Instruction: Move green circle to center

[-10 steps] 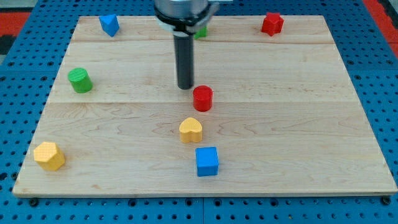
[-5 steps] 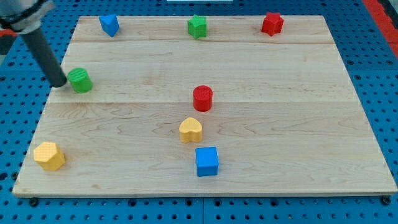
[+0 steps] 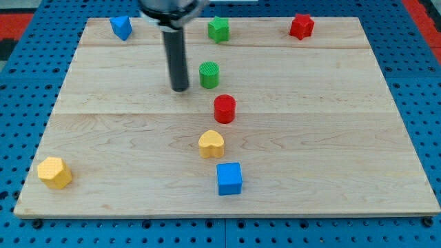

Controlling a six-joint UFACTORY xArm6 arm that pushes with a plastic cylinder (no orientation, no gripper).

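From my station I judge the push to be in its closing stage: the green circle (image 3: 209,74) sits on the wooden surface (image 3: 331,138) a little far of the middle, just far and slightly left of the red cylinder (image 3: 224,109), apart from it with a thin strip of wood showing between them. My tip (image 3: 179,89) rests on the surface just left of the green circle, close but with a small gap, so it does not appear to be touching. The rig carries no gripper at all, only the rod, so there is nothing to open or close. To finish, I would bring the tip round to the far side of the green circle and nudge it nearward a touch, gently, since the red cylinder stands right in that path and could be knocked out of place. Nearer to me lie the yellow heart (image 3: 211,144) and the blue cube (image 3: 229,178); a yellow block (image 3: 54,172) sits at the near left corner, and along the far edge stand a blue block (image 3: 121,27), a green star (image 3: 219,29) and a red star (image 3: 301,26). I can read no brand, label or writing anywhere.
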